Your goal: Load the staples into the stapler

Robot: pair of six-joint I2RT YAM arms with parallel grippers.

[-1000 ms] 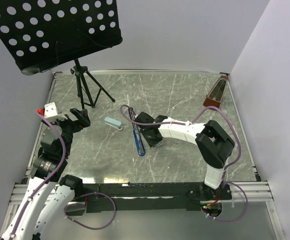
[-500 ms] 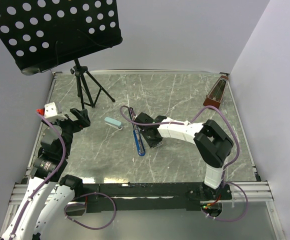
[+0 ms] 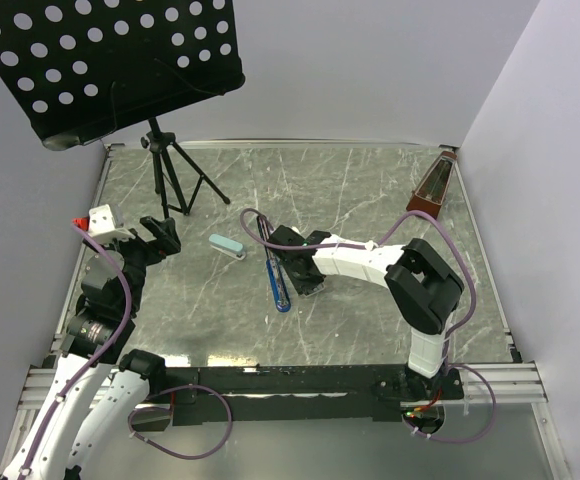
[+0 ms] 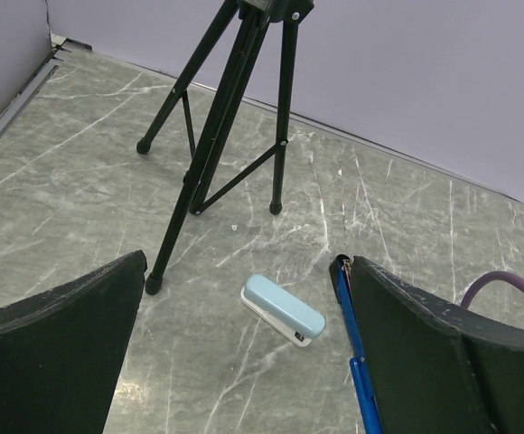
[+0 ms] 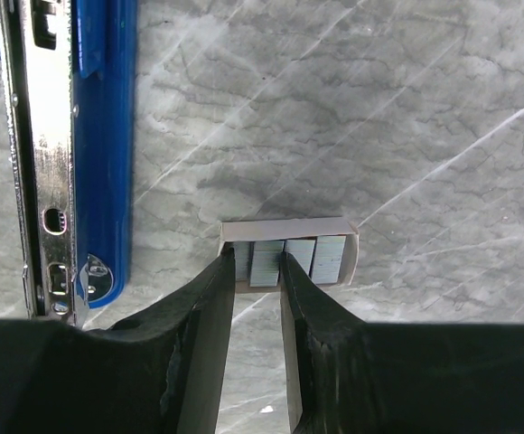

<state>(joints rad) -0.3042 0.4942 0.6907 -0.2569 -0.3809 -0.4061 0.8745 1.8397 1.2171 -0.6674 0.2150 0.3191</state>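
- My left gripper [image 3: 158, 236] [image 4: 248, 262]: hanging where it was a second ago, jaws standing wide apart, holding nothing.
- Pale blue object [image 3: 227, 247] [image 4: 283, 310]: lying unmoved, near the stapler's left side.
- Stapler [image 3: 278, 280] [image 5: 104, 136]: lying opened out flat, metal channel facing up.
- Staples [image 5: 325, 258]: sitting in rows inside their box [image 5: 289, 228], just right of the stapler.
- My right gripper [image 3: 295, 262] [image 5: 257, 271]: having hardly moved, fingers reaching into the box, narrowed astride the strips. Whether I am pinching them, I cannot tell.
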